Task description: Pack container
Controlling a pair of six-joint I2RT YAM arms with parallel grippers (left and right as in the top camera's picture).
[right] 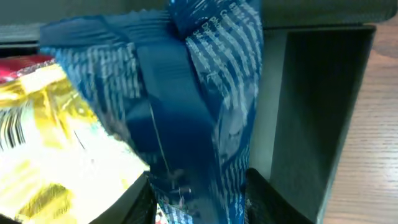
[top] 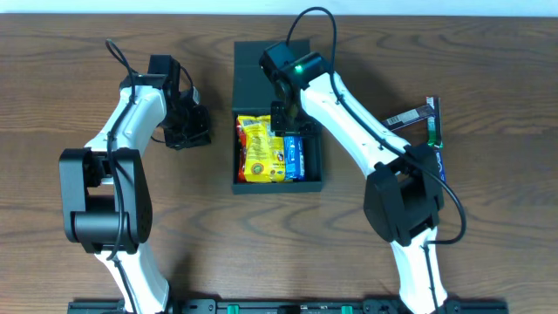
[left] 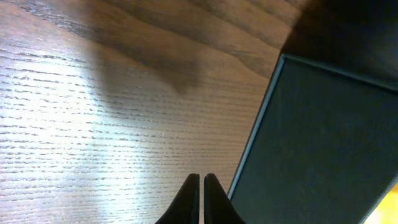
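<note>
The dark teal container lies open at the table's middle, its lid folded back on the far side. Inside it lie a yellow snack packet and, to its right, a blue packet. My right gripper hangs over the box's right side, shut on the blue packet, which fills the gap between its fingers; the yellow packet lies alongside and the box wall is to the right. My left gripper rests left of the box, shut and empty, beside the container's dark surface.
On the table right of the box lie a dark wrapped bar and a thin green packet, with a blue item partly under the right arm. Bare wood lies around the left gripper.
</note>
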